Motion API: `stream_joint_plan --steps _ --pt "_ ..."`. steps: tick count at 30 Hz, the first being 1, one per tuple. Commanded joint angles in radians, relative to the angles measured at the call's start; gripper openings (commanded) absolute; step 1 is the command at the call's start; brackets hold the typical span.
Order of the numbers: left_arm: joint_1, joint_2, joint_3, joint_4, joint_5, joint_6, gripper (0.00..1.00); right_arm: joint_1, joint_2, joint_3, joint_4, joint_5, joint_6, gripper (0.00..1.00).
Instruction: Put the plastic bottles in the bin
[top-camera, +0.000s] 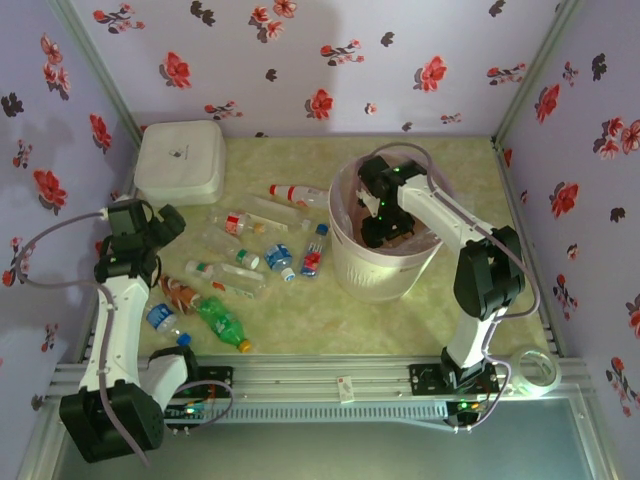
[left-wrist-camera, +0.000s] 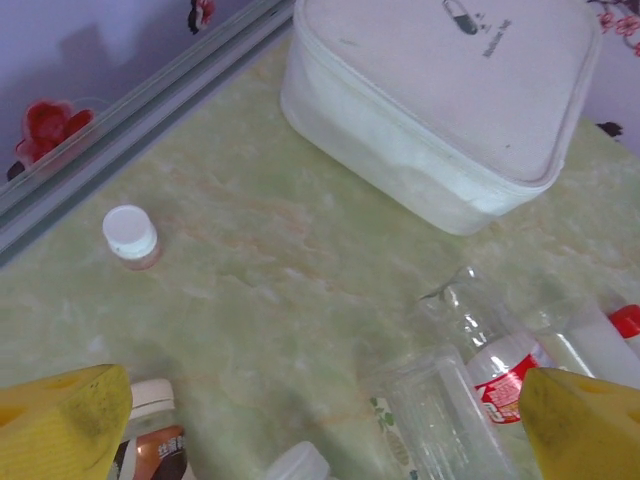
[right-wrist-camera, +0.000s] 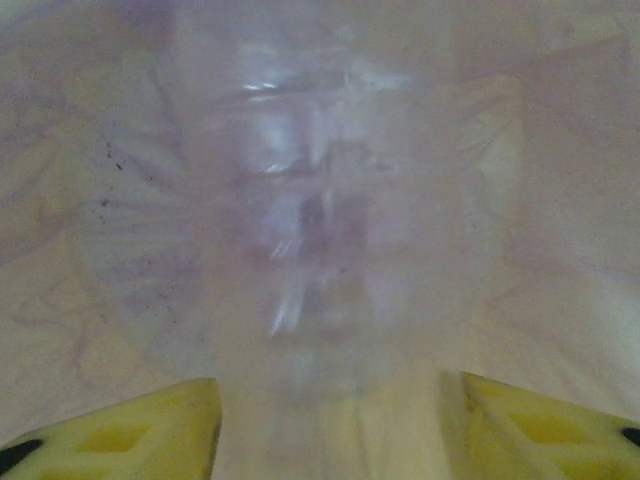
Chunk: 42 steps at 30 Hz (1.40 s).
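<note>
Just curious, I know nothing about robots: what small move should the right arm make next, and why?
Probably open the right jaws wider and let the bottle drop. They hang inside the bin, below its rim, the bottle sits between the yellow fingers, and whether it is gripped is unclear.

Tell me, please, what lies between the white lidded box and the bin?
In the top view, several plastic bottles lie scattered between the white lidded box and the bin, with a red-labelled bottle nearest the bin.
</note>
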Motion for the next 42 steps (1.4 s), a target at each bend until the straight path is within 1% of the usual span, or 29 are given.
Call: stream_joint_plan --steps 1,3,6,13,15,17,18,20,26,30,32,34,36,39,42 --pt "0.011 0.010 -0.013 -0.015 -0.036 0.028 1.00 -0.011 -0.011 -0.020 0.030 -0.017 0.015 0.67" --pt "0.013 0.013 -0.019 -0.012 -0.035 0.029 1.00 -0.012 -0.008 -0.024 0.032 -0.015 0.016 0.72" --pt "0.014 0.014 -0.024 -0.005 -0.036 0.027 1.00 -0.012 -0.008 -0.023 0.030 -0.010 0.015 0.76" --pt "0.026 0.021 -0.029 -0.002 -0.044 0.031 1.00 -0.013 -0.055 0.033 -0.021 0.005 0.019 0.79" --pt "0.032 0.025 -0.039 0.004 -0.073 0.031 1.00 -0.013 -0.086 0.061 -0.048 0.015 0.021 0.79" --pt "0.041 0.028 -0.059 0.022 -0.134 0.029 1.00 -0.012 -0.123 0.083 -0.067 0.013 0.018 0.79" --pt "0.053 0.031 -0.074 0.035 -0.159 0.023 1.00 -0.012 -0.150 0.099 -0.080 0.008 0.016 0.79" --pt "0.085 0.043 -0.096 0.055 -0.169 0.017 1.00 -0.013 -0.192 0.124 -0.102 -0.001 0.011 0.79" --pt "0.160 0.162 -0.084 0.096 -0.210 -0.003 1.00 -0.012 -0.329 0.224 -0.172 -0.012 -0.005 0.80" --pt "0.161 0.228 -0.042 0.112 -0.227 0.026 1.00 -0.013 -0.382 0.285 -0.196 -0.023 0.003 0.80" --pt "0.163 0.249 -0.034 0.118 -0.231 0.017 1.00 -0.012 -0.403 0.298 -0.193 -0.033 0.009 0.80" --pt "0.158 0.268 -0.026 0.105 -0.198 0.010 1.00 -0.013 -0.422 0.298 -0.177 -0.037 0.023 0.80" --pt "0.147 0.279 -0.032 0.092 -0.201 0.007 1.00 -0.013 -0.438 0.300 -0.158 -0.028 0.038 0.80" --pt "0.135 0.284 -0.039 0.038 -0.165 -0.023 0.99 -0.013 -0.451 0.299 -0.125 -0.015 0.053 0.80" --pt "0.086 0.250 -0.038 -0.058 -0.144 -0.041 0.96 -0.014 -0.445 0.309 -0.121 0.029 0.051 0.80"
